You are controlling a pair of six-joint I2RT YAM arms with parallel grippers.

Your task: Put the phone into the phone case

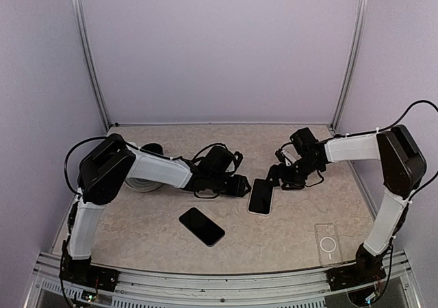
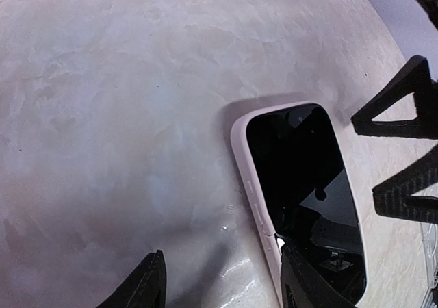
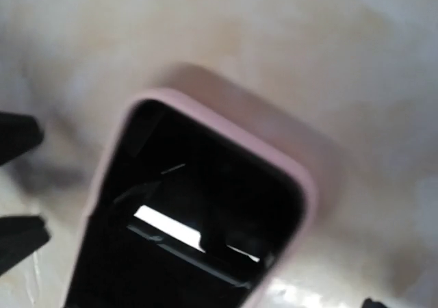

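A phone with a glossy black screen lies face up inside a pink case (image 1: 261,196) at mid-table. It also shows in the left wrist view (image 2: 301,185) and, blurred, in the right wrist view (image 3: 198,212). My left gripper (image 1: 241,185) is open at the case's left edge, and its right fingertip (image 2: 301,287) touches the pink rim. My right gripper (image 1: 277,178) is low at the case's far right corner. Its two fingers stand apart in the left wrist view (image 2: 404,154), holding nothing. A second bare black phone (image 1: 202,226) lies in front of the left gripper.
A clear case with a white ring (image 1: 328,243) lies at the front right near the right arm's base. A white round object (image 1: 140,183) sits behind the left arm. Cables hang around both wrists.
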